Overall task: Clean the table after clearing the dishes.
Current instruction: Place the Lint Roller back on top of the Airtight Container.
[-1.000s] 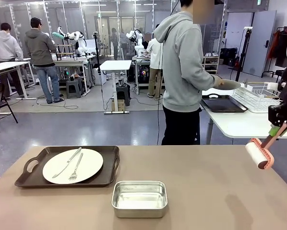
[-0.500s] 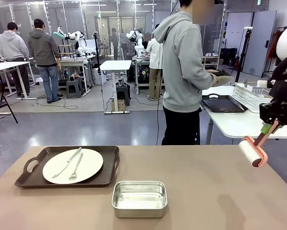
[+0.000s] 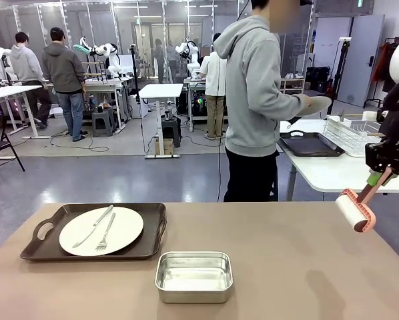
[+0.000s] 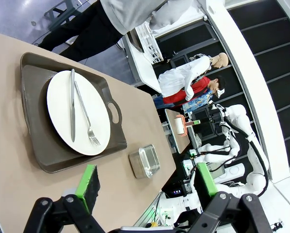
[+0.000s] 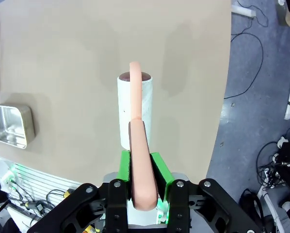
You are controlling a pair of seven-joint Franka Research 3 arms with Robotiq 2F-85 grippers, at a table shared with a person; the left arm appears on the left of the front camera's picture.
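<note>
Front view, seen from the robot's side: at the right edge of the table (image 3: 286, 253), the right gripper (image 3: 376, 177) is clamped on the pink handle of a lint roller (image 3: 355, 210), held over the top as if ready to roll. The left gripper (image 4: 147, 182) hangs with its fingers apart, facing the far-left tray (image 3: 153, 220), whose plate (image 3: 76, 233), knife and fork are not yet cleared. At the far side, a person (image 3: 253, 100) holds another plate (image 3: 317, 103) toward a white side table.

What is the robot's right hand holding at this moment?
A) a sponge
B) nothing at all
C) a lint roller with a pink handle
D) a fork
C: the right hand is shut on the pink handle of a lint roller with a white roll.
</note>
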